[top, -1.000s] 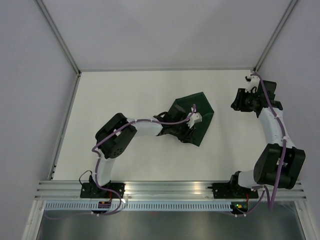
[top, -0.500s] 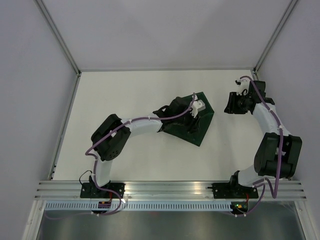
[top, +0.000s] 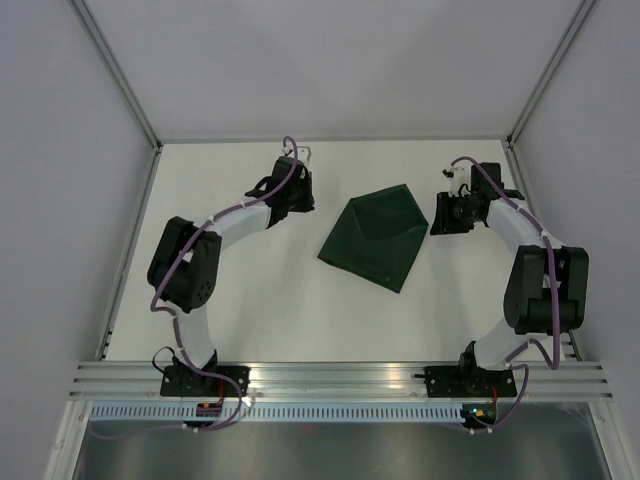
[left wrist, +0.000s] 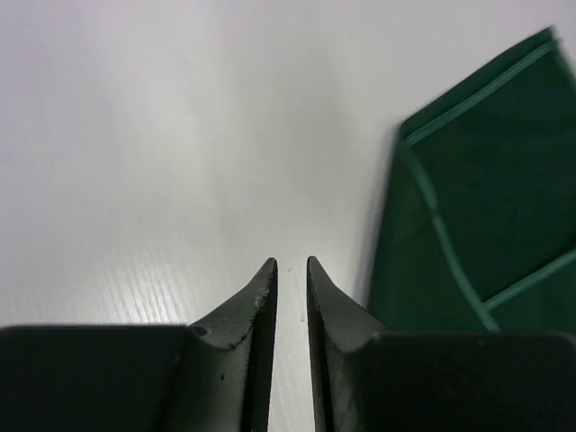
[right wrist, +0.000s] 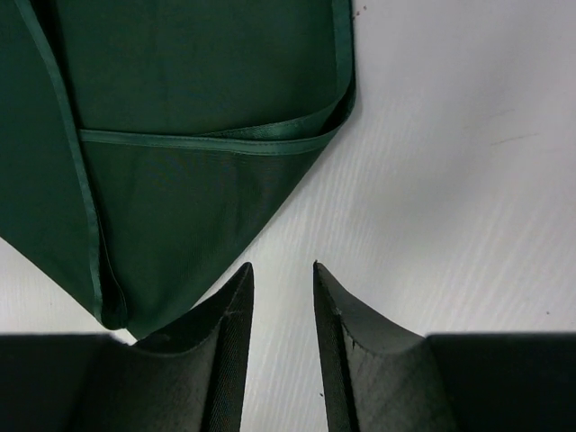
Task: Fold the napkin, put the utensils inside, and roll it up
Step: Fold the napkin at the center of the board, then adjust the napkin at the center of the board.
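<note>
Finding: the napkin (top: 375, 240) lies at mid-surface, folded into a five-sided packet with its hemmed flaps turned over the top. No fork shows in any view. I cannot tell whether it lies under the flaps or out of frame.

Step in hand, as I judge it: the fold looks done, and the packet must next be checked for the fork and then rolled. To do this well I should spread my right fingers before going in. I should then come low along the white surface (top: 250, 290), slide one finger under the corner and take all layers of the hem together, so that the flaps do not spring apart. My left fingers should come back and pin the opposite edge, so that the cloth does not skid while the roll starts. The roll should be kept tight and square to the crease.

Left fingers (left wrist: 292, 261): all but closed, a thin slit between the tips, nothing held, nothing touched. They hang over bare surface, well apart from the napkin's left edge (left wrist: 486, 180).

Right fingers (right wrist: 282, 265): partly closed, with a clear gap and empty. They sit just beside the napkin's pointed corner (right wrist: 180, 135), over bare surface. I cannot confirm contact with the cloth.
</note>
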You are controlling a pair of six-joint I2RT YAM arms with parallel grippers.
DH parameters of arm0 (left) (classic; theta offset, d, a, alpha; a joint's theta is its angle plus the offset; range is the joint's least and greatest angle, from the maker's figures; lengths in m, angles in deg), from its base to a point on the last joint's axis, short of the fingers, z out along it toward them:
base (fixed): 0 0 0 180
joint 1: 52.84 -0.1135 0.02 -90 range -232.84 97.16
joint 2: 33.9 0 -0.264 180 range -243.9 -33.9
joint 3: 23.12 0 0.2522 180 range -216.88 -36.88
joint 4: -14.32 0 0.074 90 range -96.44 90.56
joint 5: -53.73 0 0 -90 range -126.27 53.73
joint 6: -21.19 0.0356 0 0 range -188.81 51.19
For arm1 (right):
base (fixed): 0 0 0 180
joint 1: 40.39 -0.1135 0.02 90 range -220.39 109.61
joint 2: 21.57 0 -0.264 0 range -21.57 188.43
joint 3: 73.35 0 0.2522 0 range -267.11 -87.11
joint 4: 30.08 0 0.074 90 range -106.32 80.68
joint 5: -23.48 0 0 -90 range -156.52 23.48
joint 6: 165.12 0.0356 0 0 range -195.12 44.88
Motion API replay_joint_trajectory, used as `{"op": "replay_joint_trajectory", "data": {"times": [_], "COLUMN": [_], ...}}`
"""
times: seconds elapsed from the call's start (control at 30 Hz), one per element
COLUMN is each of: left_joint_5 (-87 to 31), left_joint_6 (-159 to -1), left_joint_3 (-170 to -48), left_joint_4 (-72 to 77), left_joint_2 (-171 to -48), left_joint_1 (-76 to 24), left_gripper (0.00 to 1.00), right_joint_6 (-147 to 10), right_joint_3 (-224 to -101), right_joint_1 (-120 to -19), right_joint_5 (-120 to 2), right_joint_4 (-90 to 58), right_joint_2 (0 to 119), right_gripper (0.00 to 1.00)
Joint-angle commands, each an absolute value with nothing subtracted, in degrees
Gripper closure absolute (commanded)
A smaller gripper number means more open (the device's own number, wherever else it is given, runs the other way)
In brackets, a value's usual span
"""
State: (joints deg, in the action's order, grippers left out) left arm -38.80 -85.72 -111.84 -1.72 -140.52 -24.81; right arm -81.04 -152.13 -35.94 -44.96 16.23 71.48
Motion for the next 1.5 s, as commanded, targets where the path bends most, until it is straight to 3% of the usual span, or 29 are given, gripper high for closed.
{"op": "replay_joint_trajectory", "data": {"times": [0.0, 0.23, 1.0, 1.37, 1.47], "left_joint_5": [-39.1, -36.7, -35.4, -38.9, -40.0], "left_joint_6": [-89.6, -92.6, -98.6, -99.0, -98.4], "left_joint_3": [-114.0, -113.4, -99.8, -96.0, -95.9], "left_joint_4": [-7.3, -8.2, -1.6, -1.4, -1.6], "left_joint_2": [-146.2, -148.8, -142.8, -139.8, -138.7], "left_joint_1": [-23.8, -23.8, -17.3, -15.8, -16.4], "left_gripper": [0.78, 0.85, 0.88, 0.86, 0.78], "right_joint_6": [-81.2, -81.6, -83.9, -85.4, -85.7], "right_joint_3": [-154.5, -155.8, -166.9, -172.2, -171.5], "right_joint_1": [-37.7, -42.6, -49.8, -51.4, -51.2], "right_joint_5": [-46.2, -50.9, -58.5, -58.4, -59.3], "right_joint_4": [17.4, 18.0, 19.5, 20.3, 20.4], "right_joint_2": [74.0, 80.3, 95.0, 97.5, 95.7], "right_gripper": [0.62, 0.65, 0.67, 0.66, 0.61]}}
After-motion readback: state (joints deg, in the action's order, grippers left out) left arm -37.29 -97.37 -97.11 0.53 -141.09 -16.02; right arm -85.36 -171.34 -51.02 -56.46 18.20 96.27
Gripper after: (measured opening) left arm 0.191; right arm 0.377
